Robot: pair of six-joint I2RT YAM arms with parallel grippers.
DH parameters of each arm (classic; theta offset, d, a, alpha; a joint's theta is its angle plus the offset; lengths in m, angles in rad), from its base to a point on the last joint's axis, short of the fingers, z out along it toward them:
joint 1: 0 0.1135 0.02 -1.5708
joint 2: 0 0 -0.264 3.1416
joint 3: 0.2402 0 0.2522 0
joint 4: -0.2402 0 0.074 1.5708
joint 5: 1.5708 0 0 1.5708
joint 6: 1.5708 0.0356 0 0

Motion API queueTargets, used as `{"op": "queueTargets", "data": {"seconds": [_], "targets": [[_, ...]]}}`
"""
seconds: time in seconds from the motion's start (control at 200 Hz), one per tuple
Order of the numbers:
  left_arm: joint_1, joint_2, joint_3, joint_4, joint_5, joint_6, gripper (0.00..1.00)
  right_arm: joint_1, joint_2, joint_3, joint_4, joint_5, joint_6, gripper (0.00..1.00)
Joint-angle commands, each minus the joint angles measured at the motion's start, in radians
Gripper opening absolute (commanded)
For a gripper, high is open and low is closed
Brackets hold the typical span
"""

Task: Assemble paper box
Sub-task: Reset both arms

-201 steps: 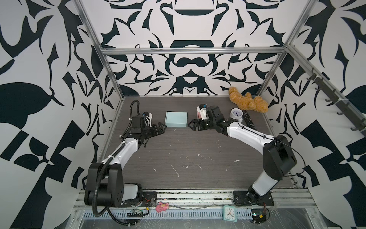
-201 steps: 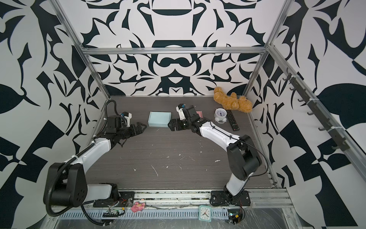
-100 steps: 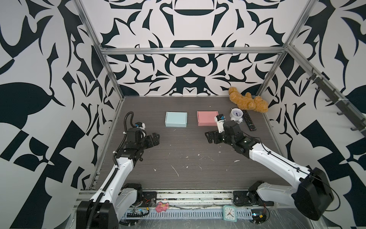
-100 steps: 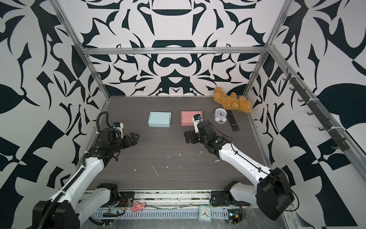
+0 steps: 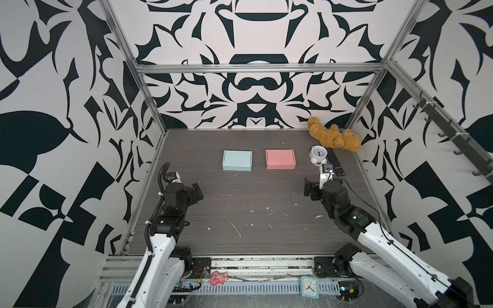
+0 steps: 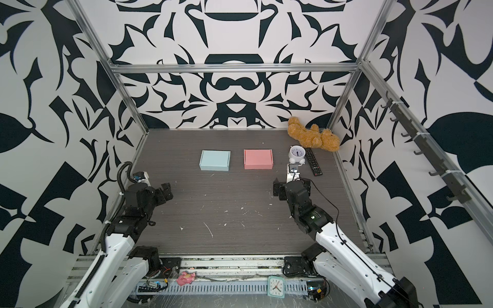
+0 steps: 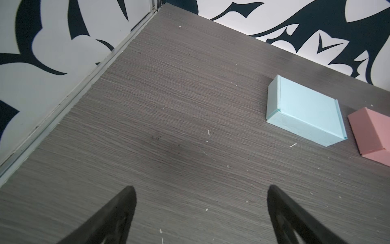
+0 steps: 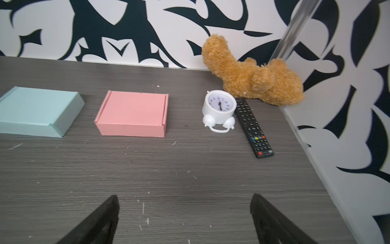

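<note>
Two closed paper boxes lie side by side at the back of the table: a light blue box [image 5: 237, 160] [image 6: 214, 160] [image 7: 304, 114] [image 8: 35, 109] and, to its right, a pink box [image 5: 280, 159] [image 6: 258, 159] [image 7: 373, 135] [image 8: 133, 114]. My left gripper [image 5: 197, 192] [image 7: 201, 188] hovers open over bare table near the left wall, well short of the blue box. On the right side my right gripper [image 5: 321, 186] [image 8: 185, 196] is open too, in front of the pink box and apart from it. Neither gripper holds anything.
A brown teddy bear [image 5: 334, 137] lies in the back right corner. In front of it are a white alarm clock [image 5: 318, 154] and a black remote [image 5: 335, 165]. Small paper scraps dot the table [image 5: 250, 240]. A pink toy [image 5: 218, 278] and a small clock [image 5: 309, 286] sit on the front rail.
Both arms have drawn back from the boxes toward the front of the table, uncovering the pink box. Both grippers stayed open and the boxes have not moved.
</note>
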Motion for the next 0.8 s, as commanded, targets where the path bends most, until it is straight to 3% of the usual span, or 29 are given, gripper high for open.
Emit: {"op": "queueTargets", "data": {"seconds": [0.0,0.315,0.62,0.795], "targets": [[0.004,-0.031,-0.051,0.107,-0.05,0.101,0.99,-0.014,-0.053,-0.061,0.123,0.081,-0.088,0.99],[0.005,0.107,-0.145,0.317,-0.043,0.15,0.99,-0.055,-0.054,-0.182,0.323,0.073,-0.307,0.99],[0.005,0.271,-0.14,0.487,-0.01,0.195,0.99,-0.247,0.155,-0.212,0.544,-0.058,-0.215,0.99],[0.004,0.371,-0.116,0.577,0.006,0.211,0.99,-0.297,0.267,-0.224,0.688,-0.09,-0.21,0.99]]}}
